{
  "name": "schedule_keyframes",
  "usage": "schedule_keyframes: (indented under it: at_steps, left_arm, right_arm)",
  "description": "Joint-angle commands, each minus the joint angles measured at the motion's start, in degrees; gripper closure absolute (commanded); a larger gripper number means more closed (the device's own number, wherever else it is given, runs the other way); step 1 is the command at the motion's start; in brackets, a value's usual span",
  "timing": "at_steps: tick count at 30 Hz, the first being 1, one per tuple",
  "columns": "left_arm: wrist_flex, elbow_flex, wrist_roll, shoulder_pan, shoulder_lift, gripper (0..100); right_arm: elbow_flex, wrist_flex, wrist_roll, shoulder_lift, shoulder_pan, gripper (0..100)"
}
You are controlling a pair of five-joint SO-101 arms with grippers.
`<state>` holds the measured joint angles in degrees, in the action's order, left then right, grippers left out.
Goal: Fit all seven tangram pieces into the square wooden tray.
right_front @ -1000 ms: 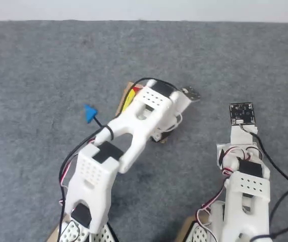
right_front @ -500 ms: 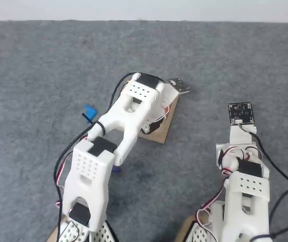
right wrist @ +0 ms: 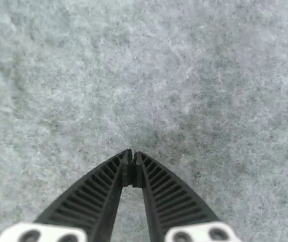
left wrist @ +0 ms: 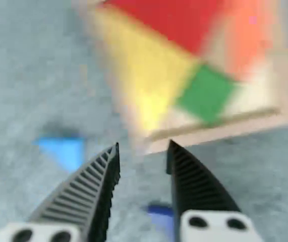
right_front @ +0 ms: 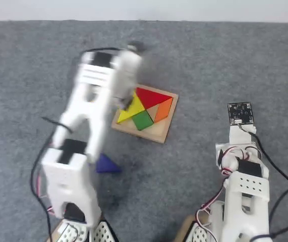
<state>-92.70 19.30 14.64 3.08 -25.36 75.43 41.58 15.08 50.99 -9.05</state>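
Two empty pincers: left pincer [left wrist: 142, 151] slightly parted over square wooden tray [left wrist: 209, 133] corner, near blue triangle [left wrist: 63, 151]; right pincer [right wrist: 132, 166] closed above grey surface [right wrist: 184, 75].

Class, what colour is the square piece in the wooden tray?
Green. The square piece shows best in the high view, inside the wooden tray.
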Motion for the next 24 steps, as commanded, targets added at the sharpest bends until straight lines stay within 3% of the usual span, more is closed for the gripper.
schedule_keyframes:
  at_steps: [1, 7, 11, 17, 24]
  left_arm:
    - [1.67, -1.63, 0.26, -12.48, 0.35, 80]
    - [6.42, -2.42, 5.10, -19.78, -5.10, 79]
    - [10.73, -2.42, 4.40, -18.20, -7.56, 79]
    - [13.71, -2.42, -2.90, -15.21, -11.69, 79]
    - [8.35, 2.59, -4.84, -14.95, -18.11, 79]
  right_arm:
    - [-2.46, -0.13, 0.79, -0.13, 3.03, 97.6]
    - [-1.76, -0.13, 2.02, -0.13, 4.18, 97.6]
    - [-1.76, -0.13, 2.02, -0.13, 4.18, 97.6]
    - [-1.67, -0.22, 2.02, -0.13, 4.18, 97.6]
    - [-1.67, -0.22, 2.20, -0.13, 4.18, 97.6]
